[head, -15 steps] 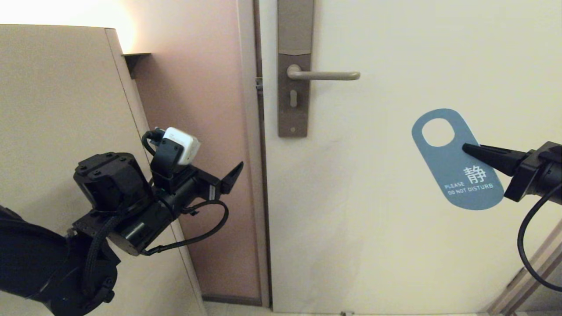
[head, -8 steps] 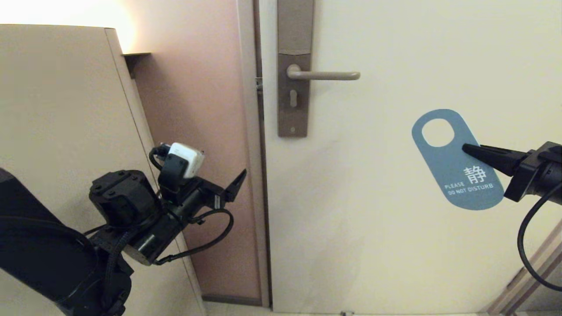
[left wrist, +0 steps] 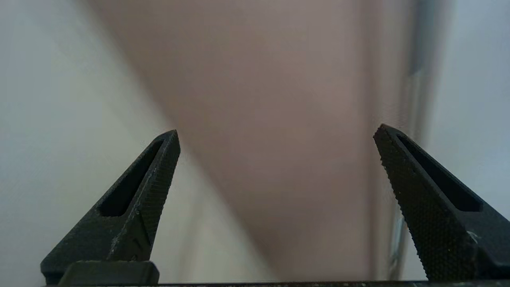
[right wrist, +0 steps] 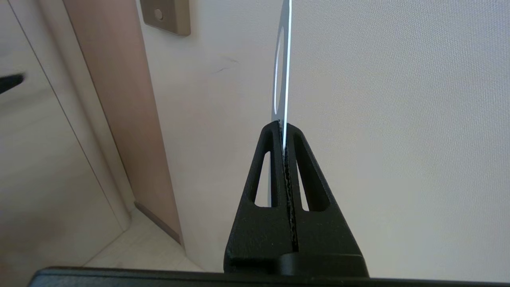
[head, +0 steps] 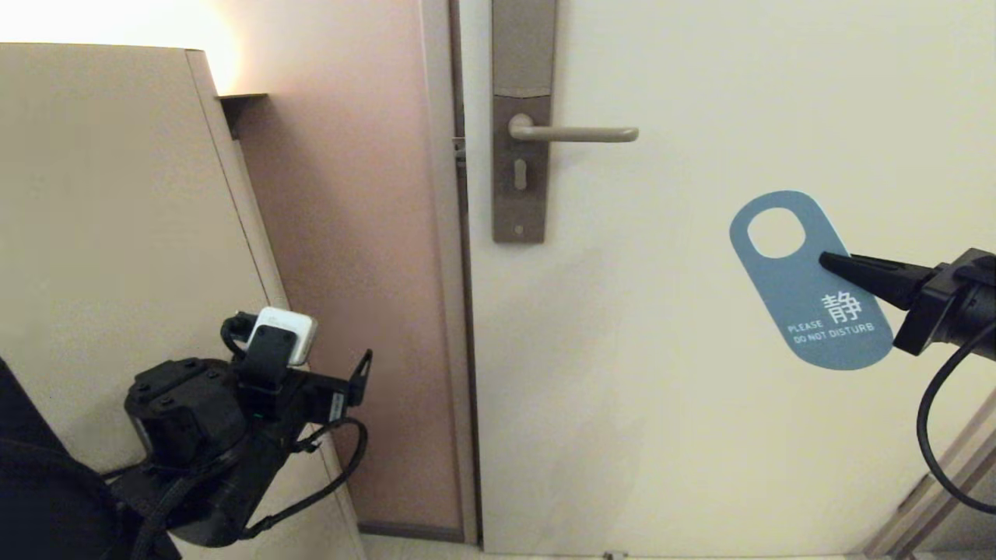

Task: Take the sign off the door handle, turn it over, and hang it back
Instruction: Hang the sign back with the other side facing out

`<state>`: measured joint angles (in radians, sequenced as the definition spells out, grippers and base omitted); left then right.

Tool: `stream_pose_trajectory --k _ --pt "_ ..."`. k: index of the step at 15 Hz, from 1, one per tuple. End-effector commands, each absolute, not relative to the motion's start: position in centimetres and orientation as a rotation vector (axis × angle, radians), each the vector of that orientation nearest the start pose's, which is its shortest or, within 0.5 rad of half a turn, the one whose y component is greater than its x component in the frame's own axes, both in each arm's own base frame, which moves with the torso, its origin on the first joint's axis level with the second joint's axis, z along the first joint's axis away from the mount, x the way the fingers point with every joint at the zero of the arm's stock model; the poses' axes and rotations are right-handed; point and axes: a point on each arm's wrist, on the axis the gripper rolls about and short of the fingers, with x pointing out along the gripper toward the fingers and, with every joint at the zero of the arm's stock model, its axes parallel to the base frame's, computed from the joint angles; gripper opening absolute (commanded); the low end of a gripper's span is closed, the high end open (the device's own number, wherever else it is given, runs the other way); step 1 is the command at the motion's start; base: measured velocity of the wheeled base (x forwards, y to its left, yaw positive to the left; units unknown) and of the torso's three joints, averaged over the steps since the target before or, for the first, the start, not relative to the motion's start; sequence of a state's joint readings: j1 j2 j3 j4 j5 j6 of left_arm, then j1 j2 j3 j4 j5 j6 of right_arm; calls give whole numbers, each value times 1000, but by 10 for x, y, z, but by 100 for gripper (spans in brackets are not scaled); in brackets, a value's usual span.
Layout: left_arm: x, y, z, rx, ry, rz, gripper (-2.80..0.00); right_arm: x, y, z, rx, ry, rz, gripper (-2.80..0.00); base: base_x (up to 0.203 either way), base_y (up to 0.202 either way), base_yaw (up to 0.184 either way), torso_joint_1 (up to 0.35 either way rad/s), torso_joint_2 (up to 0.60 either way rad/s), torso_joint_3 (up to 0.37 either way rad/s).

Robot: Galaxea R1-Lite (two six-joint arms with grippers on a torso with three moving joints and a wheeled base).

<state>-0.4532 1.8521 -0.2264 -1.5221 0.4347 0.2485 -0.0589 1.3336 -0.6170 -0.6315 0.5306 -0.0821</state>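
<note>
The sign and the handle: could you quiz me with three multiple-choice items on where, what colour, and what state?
1. Where is the sign?
A. Hanging on the handle
B. Held in the air, right of and below the handle
C. Lying on the floor

2. Which colour is the sign face that we see from the head view?
A. Blue with white text
B. Red with black text
C. Plain yellow

3. What state is the left tool in?
A. Shut on the sign
B. Shut on the handle
C. Open and empty

Answers:
1 B: the right tool pinches the sign beside its hole, and the handle is bare.
2 A: white letters show on blue.
3 C: the left tool has its fingers spread wide with nothing between them.
</note>
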Motion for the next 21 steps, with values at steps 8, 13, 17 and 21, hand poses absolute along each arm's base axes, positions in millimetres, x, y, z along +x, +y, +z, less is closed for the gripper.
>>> stream_pose_trajectory --k 8,13,17,21 --pt "182 -79 104 160 99 -8 0 210 -5 227 -61 55 445 -280 0 0 0 0 0 0" --pt "180 -84 103 152 101 -61 -280 210 -7 226 -60 60 435 -280 0 0 0 0 0 0" --pt "174 -81 104 161 102 -56 -280 209 -7 224 -60 65 436 -280 0 0 0 0 0 0" --pt "171 -75 108 153 90 69 -280 209 -7 223 -59 67 436 -280 0 0 0 0 0 0"
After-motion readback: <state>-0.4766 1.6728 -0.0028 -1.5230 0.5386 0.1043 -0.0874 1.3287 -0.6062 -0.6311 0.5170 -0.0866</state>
